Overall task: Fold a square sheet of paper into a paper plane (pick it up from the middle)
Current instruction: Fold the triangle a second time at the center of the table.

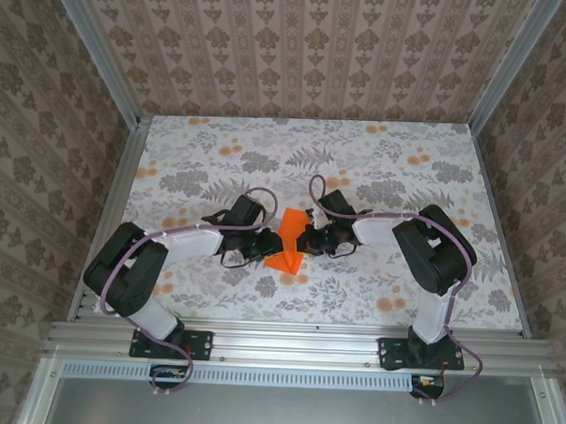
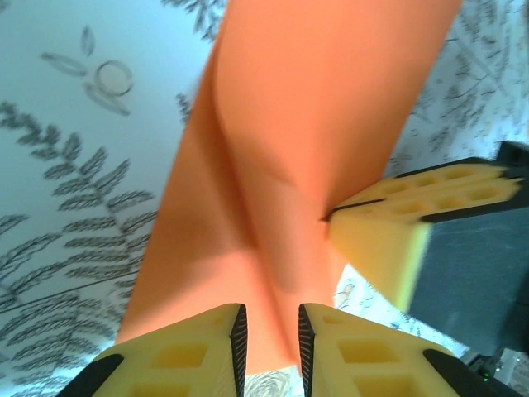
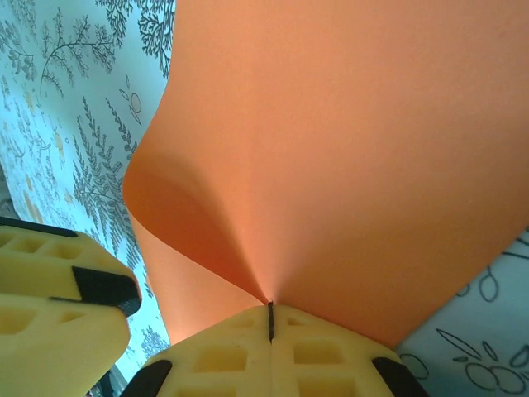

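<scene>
Running from near edge toward far edge at the tabletop (image 1: 408,142) middle: square sheet of paper (image 1: 288,236), bowed. Right gripper (image 3: 270,314) pinches it closed; left gripper (image 2: 273,335) slightly parted around it.

High rear camera over table (image 1: 267,155); both wrist cameras close on orange sheet (image 3: 347,149)

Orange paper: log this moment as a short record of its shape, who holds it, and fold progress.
Item: square sheet of paper, bright orange, curved
Holder: right gripper, shut on the sheet
Other arm: left gripper, jaws slightly apart, sheet between them
Fold progress: no plane shape yet
Surface: floral table
</scene>
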